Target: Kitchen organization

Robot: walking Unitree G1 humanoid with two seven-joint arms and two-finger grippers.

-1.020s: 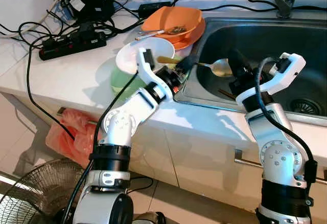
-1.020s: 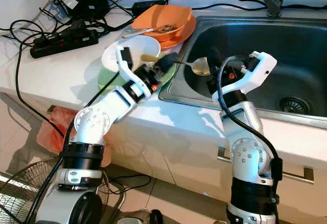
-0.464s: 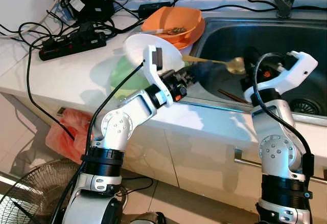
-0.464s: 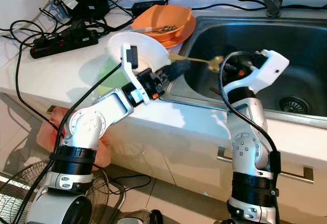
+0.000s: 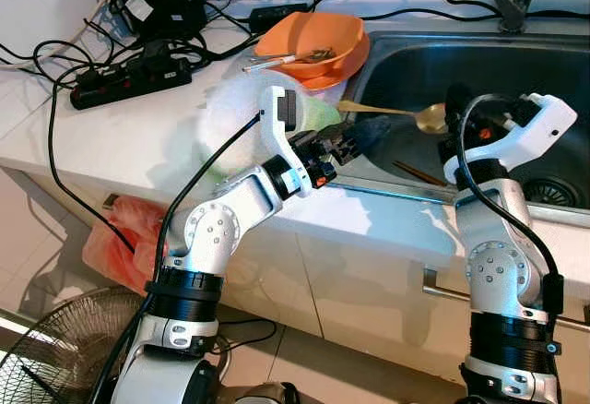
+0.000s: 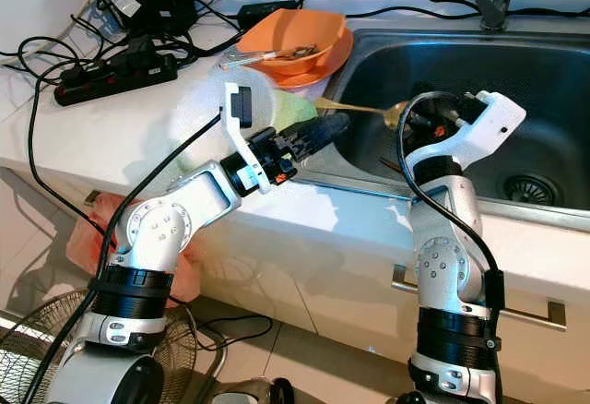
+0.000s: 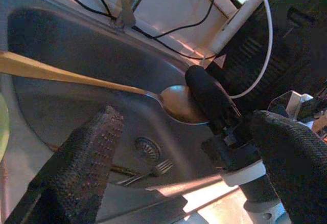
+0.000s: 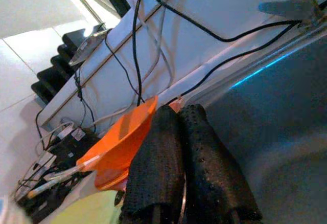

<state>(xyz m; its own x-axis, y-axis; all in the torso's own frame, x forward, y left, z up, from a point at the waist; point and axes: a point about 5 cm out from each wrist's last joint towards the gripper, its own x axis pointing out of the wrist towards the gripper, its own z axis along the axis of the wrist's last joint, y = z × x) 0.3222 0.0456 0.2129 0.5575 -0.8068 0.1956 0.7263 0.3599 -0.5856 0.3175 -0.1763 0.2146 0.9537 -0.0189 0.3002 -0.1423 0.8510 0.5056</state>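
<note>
Gold-handled spoon (image 5: 387, 112) hangs level over the steel sink (image 5: 516, 72), its bowl clamped in the right gripper (image 5: 454, 123). Left wrist view: left gripper (image 7: 186, 157) fingers spread wide before the spoon, a fork (image 7: 153, 170) by the drain. Right wrist view: fingertips (image 8: 168, 147) pressed together near an orange bowl (image 8: 122, 142).

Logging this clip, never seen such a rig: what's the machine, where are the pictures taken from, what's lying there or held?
A humanoid robot: two silver arms ending in two-fingered jaws. Two pictures come from its head, looking down at a counter and sink; two from its wrists. On the counter: an orange bowl, a green plate, a power strip. A fork lies in the sink. The right jaws are shut on a spoon over the sink; the left jaws are open, empty.
</note>
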